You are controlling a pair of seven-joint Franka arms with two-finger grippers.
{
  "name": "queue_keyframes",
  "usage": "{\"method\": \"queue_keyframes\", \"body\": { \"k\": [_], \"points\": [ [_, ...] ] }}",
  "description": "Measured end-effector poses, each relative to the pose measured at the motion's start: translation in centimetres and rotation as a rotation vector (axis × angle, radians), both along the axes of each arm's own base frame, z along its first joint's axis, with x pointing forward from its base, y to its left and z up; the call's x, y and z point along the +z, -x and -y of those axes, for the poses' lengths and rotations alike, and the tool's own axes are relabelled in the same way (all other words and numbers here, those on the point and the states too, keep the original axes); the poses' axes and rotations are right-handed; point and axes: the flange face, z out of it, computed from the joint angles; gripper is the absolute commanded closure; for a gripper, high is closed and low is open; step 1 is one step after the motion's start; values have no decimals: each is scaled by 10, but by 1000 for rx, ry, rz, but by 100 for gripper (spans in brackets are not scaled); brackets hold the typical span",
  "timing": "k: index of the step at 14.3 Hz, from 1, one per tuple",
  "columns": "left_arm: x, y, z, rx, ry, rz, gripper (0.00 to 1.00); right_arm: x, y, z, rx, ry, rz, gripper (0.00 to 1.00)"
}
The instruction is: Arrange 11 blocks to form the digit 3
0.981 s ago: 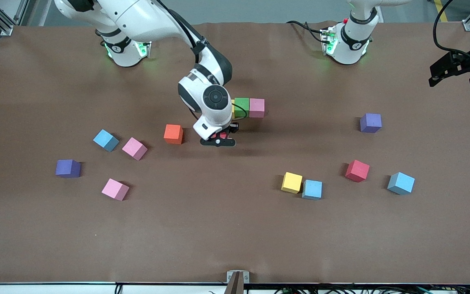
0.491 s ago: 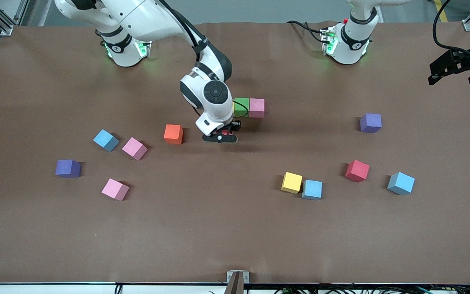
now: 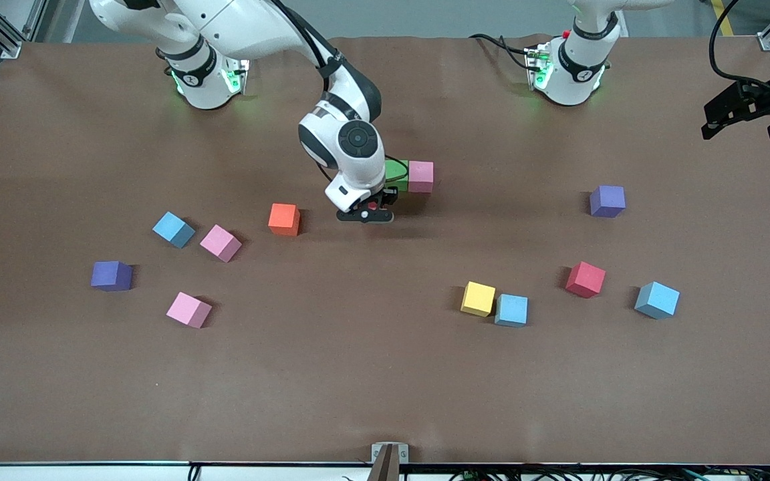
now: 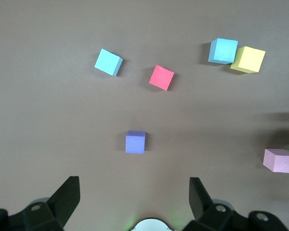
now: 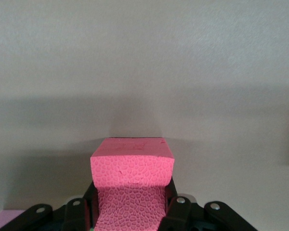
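- Step: placing. R end effector [image 3: 366, 213] is pinching a red block [image 5: 132, 163] between its fingers, low over bare tabletop [image 3: 371, 374] right by the started row.
- Row so far: green block [image 3: 400, 175] touching a pink block [image 3: 420, 176]. The arm hides a little of the green and whatever sits beside it toward the R arm's end.
- Digit 3 is barely begun: only that top row shows, nothing linked below it yet.
- Next move, prob.: lower the red till it seats flat, faces square to the row and touching it on the side nearer the front cam, then spread the fingers and lift straight up. Risk: nudging the green on the way down.
- L end effector [image 4: 133, 184]: fingers spread wide, holding nothing, waiting high over the L arm's end of the tabletop.
- Count in view:
- pink 3: one in the row, two loose [image 3: 220, 242] [image 3: 188, 309] toward the R arm's end
- lt blue 3 [image 3: 173, 229] [image 3: 511, 310] [image 3: 657, 299]
- red 2: the held one + a loose one [image 3: 585, 279]
- yellow 1 [image 3: 478, 298], touching a lt blue
- orange 1 [image 3: 284, 219], near the R end effector
- green 1
- purple 2 [image 3: 111, 275] [image 3: 607, 201], not needed
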Motion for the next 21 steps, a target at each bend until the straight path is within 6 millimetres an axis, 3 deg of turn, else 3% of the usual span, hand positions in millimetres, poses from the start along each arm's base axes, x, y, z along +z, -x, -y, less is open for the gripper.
{"method": "queue_keyframes", "body": {
  "k": [21],
  "points": [
    [-7,-5,0,0,0,-11,0,-3,1,2,30,4,7,58]
  ]
}}
